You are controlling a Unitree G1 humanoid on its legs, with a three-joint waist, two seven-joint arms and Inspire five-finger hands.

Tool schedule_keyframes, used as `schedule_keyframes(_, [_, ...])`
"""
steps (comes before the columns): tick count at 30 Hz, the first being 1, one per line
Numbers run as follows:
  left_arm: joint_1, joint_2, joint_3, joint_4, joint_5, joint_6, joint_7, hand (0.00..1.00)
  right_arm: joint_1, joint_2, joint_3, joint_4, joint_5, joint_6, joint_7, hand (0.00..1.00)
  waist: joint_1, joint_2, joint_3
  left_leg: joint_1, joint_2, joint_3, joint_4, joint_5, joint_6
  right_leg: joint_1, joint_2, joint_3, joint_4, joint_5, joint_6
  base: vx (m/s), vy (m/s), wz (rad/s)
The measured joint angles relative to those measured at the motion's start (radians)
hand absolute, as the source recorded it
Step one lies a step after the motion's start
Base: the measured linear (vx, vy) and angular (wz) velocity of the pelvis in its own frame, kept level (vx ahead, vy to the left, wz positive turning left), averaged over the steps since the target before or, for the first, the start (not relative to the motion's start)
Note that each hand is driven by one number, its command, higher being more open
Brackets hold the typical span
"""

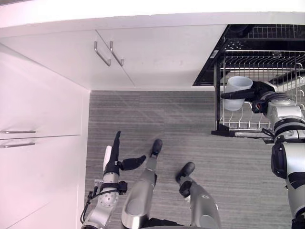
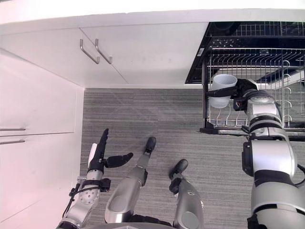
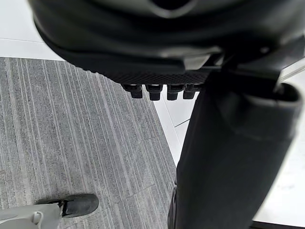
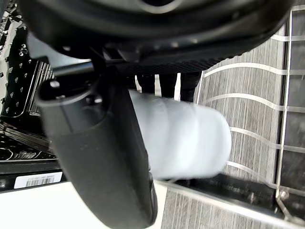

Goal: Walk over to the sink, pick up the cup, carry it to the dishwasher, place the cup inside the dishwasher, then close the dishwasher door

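Right hand (image 1: 261, 91) at 2 o'clock, thumb and fingers curled round cup (image 1: 237, 86) over dishwasher rack (image 1: 218, 95); left hand (image 1: 113, 160) at 7 o'clock, fingers straight, empty; advise seating cup squarely in rack before release.

White cabinet doors (image 1: 157, 57) with two metal handles (image 1: 101, 55) side by side meet grey striped floor (image 1: 157, 119).

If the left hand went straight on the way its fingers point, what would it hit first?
Probably the white cabinet ahead, near its two handles. The left hand is open, fingers pointing forward over the floor. Nothing lies between, though its height is hard to judge.
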State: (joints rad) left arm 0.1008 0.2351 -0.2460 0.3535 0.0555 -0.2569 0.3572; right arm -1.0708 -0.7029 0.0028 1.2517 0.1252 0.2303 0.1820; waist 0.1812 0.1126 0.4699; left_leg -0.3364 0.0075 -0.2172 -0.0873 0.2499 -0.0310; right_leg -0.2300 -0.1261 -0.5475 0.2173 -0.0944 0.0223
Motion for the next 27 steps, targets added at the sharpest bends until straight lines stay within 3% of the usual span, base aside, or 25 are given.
schedule_keyframes(8, [-0.002,-0.001,-0.001,0.0,0.0,-0.003,-0.007,1.0,-0.062,0.009,-0.037,0.005,0.004,0.003,-0.07,1.0,0.001,0.012,-0.001,0.001,0.006,0.004,0.0,0.003,-0.005,-0.015,-0.005,0.005,0.036,-0.017,-0.008,0.0,-0.074,-0.01])
schedule_keyframes(12, [-0.002,-0.003,-0.001,0.0,0.003,-0.003,-0.007,1.0,-0.049,0.008,-0.04,-0.028,0.14,0.003,-0.068,1.0,-0.009,0.011,-0.001,0.015,0.012,0.029,-0.002,0.002,-0.006,-0.014,-0.004,0.029,0.044,-0.017,-0.009,-0.01,-0.07,-0.16])
schedule_keyframes(15, [0.002,-0.005,0.002,0.006,0.006,-0.003,-0.007,1.0,0.042,0.008,-0.044,-0.193,0.203,-0.004,-0.067,1.0,-0.027,0.004,-0.005,0.035,0.018,0.063,-0.006,-0.007,-0.001,-0.004,-0.003,0.051,0.042,-0.012,-0.008,-0.01,-0.051,-0.22])
schedule_keyframes(19, [0.021,-0.015,0.008,0.045,0.027,-0.003,-0.004,1.0,0.251,0.013,-0.115,-0.501,0.28,0.0,-0.064,1.0,-0.058,-0.039,-0.033,0.072,0.024,0.122,-0.006,-0.022,0.012,0.032,0.008,0.088,-0.004,0.009,-0.001,0.05,-0.041,-0.26])
schedule_keyframes(21, [0.033,-0.023,0.009,0.072,0.028,-0.002,0.004,1.0,0.392,0.056,-0.222,-0.697,0.316,-0.002,-0.073,1.0,-0.077,-0.061,-0.054,0.087,0.021,0.138,-0.006,-0.031,0.015,0.049,0.008,0.097,-0.023,0.014,0.004,0.09,-0.022,-0.12])
schedule_keyframes(23, [0.064,-0.027,0.027,0.105,0.043,-0.002,0.014,1.0,0.579,0.158,-0.312,-0.942,0.314,-0.012,-0.081,1.0,-0.117,-0.092,-0.093,0.109,0.017,0.155,-0.005,-0.039,0.015,0.083,0.01,0.098,-0.05,0.017,0.009,0.11,-0.022,-0.02])
schedule_keyframes(26, [0.085,-0.046,0.051,0.13,0.045,-0.01,0.034,1.0,0.753,0.239,-0.345,-1.11,0.312,-0.039,-0.065,1.0,-0.128,-0.106,-0.124,0.14,0.017,0.169,-0.006,-0.056,0.017,0.127,0.015,0.098,-0.072,0.018,0.012,0.08,-0.025,0.0])
schedule_keyframes(27, [0.11,-0.069,0.076,0.141,0.047,-0.03,0.05,1.0,0.842,0.293,-0.351,-1.17,0.305,-0.071,-0.044,1.0,-0.128,-0.106,-0.161,0.149,0.018,0.173,-0.006,-0.081,0.023,0.146,0.019,0.093,-0.092,0.02,0.015,0.0,0.0,0.0])
